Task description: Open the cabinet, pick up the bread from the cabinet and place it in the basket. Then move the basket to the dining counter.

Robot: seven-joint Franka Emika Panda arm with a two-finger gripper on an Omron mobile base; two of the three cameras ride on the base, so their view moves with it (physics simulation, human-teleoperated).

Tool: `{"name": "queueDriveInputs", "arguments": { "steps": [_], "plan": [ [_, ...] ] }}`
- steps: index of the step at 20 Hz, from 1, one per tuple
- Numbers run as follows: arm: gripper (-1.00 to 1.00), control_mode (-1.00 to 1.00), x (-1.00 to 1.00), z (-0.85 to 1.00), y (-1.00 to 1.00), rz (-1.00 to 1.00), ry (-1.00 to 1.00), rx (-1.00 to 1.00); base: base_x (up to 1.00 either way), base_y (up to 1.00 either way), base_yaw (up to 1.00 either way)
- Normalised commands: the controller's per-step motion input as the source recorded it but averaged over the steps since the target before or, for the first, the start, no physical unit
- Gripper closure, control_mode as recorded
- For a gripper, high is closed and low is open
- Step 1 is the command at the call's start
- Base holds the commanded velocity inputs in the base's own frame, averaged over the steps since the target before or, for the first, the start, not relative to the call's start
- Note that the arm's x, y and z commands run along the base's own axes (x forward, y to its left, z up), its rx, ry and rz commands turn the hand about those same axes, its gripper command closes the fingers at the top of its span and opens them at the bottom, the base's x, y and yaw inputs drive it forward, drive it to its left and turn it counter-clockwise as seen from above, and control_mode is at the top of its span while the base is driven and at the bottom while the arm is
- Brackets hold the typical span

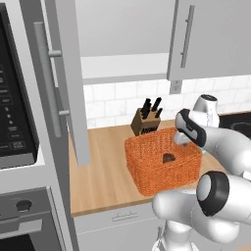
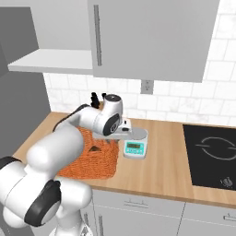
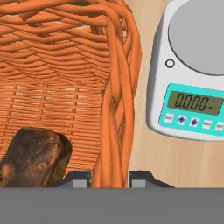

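one woven orange basket (image 3: pixel 65 87), lumpy brown bread (image 3: pixel 35 155) inside, rim pinched by hand (image 3: pixel 113 177)

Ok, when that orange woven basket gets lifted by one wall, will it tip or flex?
The orange woven basket probably tilts, since the pincer straddles only one side wall. Its woven wall may flex slightly. The small dark brown bread lump lying loose inside could slide toward the low side.
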Motion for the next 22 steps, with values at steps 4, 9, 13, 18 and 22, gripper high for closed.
{"name": "queueDriveInputs", "arguments": {
  "steps": [4, 9, 13, 18, 22],
  "plan": [
    [1.00, -1.00, 0.00, 0.21, 0.01, -0.17, -0.07, 0.05, 0.00, 0.00, 0.00],
    [1.00, -1.00, 0.00, 0.28, 0.00, -0.18, -0.07, 0.10, 0.00, 0.00, 0.00],
    [1.00, -1.00, -0.02, 0.37, 0.00, -0.16, -0.07, 0.11, 0.00, 0.00, 0.00],
    [1.00, -1.00, -0.27, 0.67, 0.00, -0.10, -0.03, 0.01, 0.00, 0.00, 0.00],
    [1.00, -1.00, -0.37, 0.73, 0.00, -0.09, -0.03, 0.00, 0.00, 0.00, 0.00]
  ]
}}
